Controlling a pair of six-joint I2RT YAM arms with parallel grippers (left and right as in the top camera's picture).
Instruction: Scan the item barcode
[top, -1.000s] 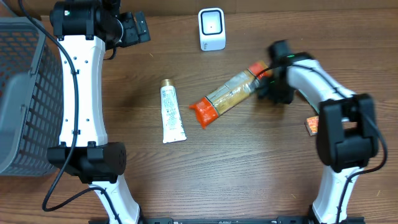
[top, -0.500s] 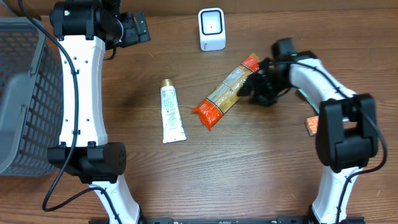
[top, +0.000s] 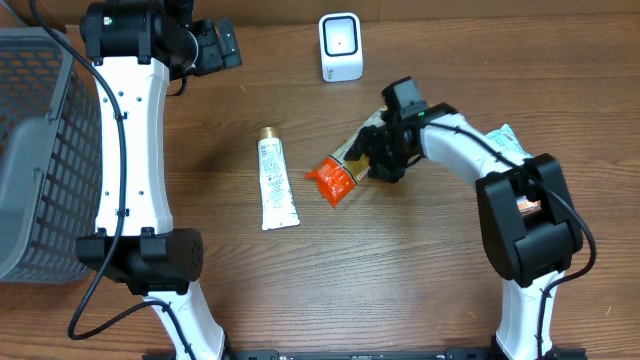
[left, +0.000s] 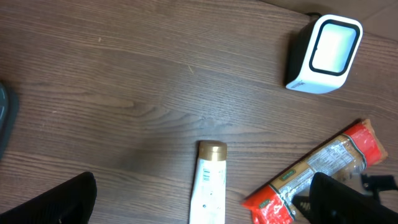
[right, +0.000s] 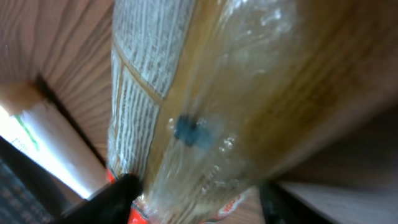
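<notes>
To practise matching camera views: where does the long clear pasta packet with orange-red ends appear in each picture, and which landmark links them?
Overhead: long clear pasta packet with orange-red ends, near centre, lying diagonally.
Left wrist: lower right, diagonal.
Right wrist: close up, fills the frame.
Landmark: white tube with gold cap, left of the packet; not certain in the right wrist view.

Clear packet (top: 338, 176), orange-red ends

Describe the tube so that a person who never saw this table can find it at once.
Start at the white scanner at the table's far edge and come nearer, slightly left. The tube lies flat there, left of the orange-ended packet. It alone is slim and white with a gold cap.
</notes>
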